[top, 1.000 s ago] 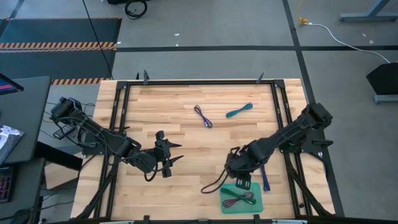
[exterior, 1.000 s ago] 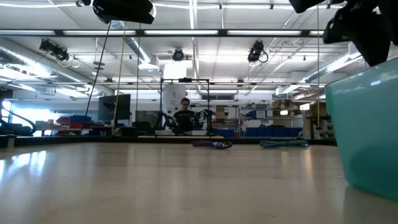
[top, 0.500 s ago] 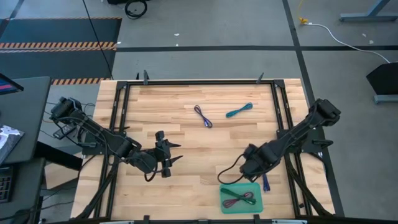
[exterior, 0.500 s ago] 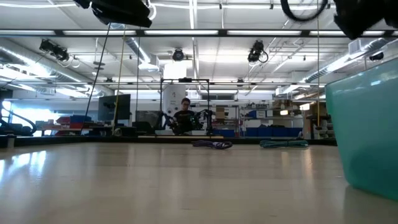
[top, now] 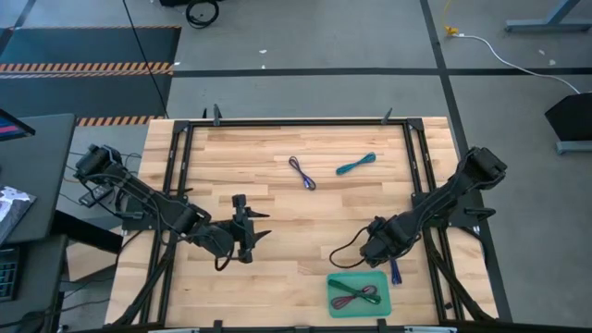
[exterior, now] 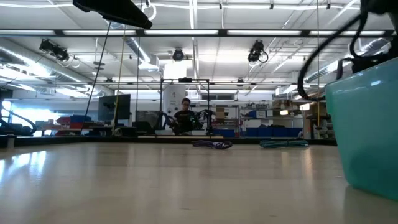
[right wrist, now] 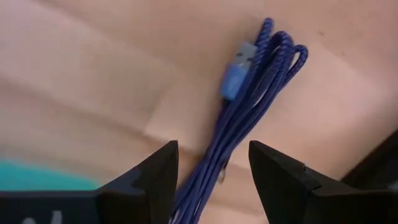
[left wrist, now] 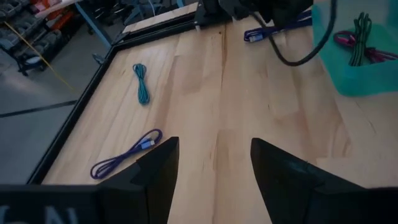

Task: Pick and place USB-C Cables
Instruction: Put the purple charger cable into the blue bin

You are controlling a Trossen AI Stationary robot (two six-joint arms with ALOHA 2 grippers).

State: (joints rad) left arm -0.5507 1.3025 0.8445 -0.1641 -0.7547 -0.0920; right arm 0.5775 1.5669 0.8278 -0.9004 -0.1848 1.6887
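Left gripper: over bare wood left of table centre, fingers spread, nothing between them; in the left wrist view, open fingers above plain boards.

Table: light wooden top inside a black frame.

Purple cable: lying flat near the far middle of the table, well apart from both grippers; also seen at.

Teal cable: just right of the purple one, apart from it, flat on the wood; also at.

Teal tray: at the near edge, right of centre; wall fills the right side of the low view.

Maroon cable and green cable: inside the tray, crossing each other.

Right gripper: low over the table just beyond the tray's far right corner; fingers spread, pinching nothing.

Blue-violet cable: on the wood beside the tray's right edge, outside it; in the right wrist view directly between and ahead of the open fingers, not clamped.
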